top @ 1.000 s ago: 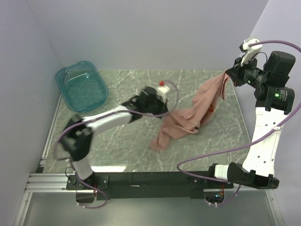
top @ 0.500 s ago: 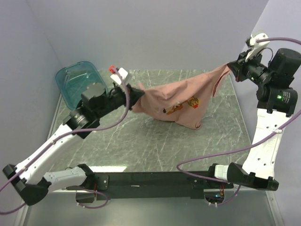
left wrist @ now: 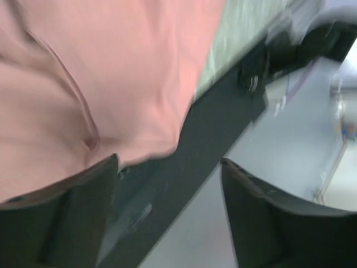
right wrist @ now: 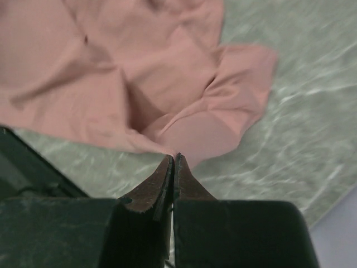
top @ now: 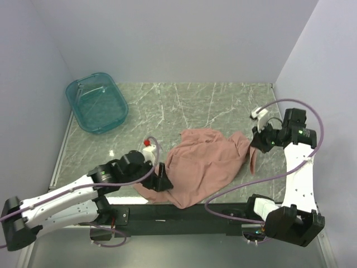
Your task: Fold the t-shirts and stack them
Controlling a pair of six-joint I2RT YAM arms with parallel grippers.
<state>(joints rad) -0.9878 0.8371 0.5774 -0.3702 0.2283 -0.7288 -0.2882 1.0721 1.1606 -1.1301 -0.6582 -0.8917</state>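
Observation:
The dusty-pink t-shirt (top: 206,164) lies crumpled on the marble table near the front edge, its lower hem reaching the black rail. My left gripper (top: 163,180) sits at the shirt's left edge. In the left wrist view it (left wrist: 170,162) is open with nothing between its fingers (left wrist: 83,212), and the pink t-shirt (left wrist: 111,72) lies just beyond them. My right gripper (top: 255,144) is well above the table at the shirt's right side. The right wrist view shows it (right wrist: 174,157) shut, its tips pinching the edge of the t-shirt (right wrist: 167,84). No chest graphic shows.
A translucent teal tub (top: 97,103) stands at the back left of the table. The black mounting rail (top: 184,214) runs along the near edge, right under the left gripper. Grey walls close in on the left, back and right.
The shirt was stretched in the air between both grippers; both arms have come down toward the front, the shirt now lies on the table, and the left gripper has opened and let go.

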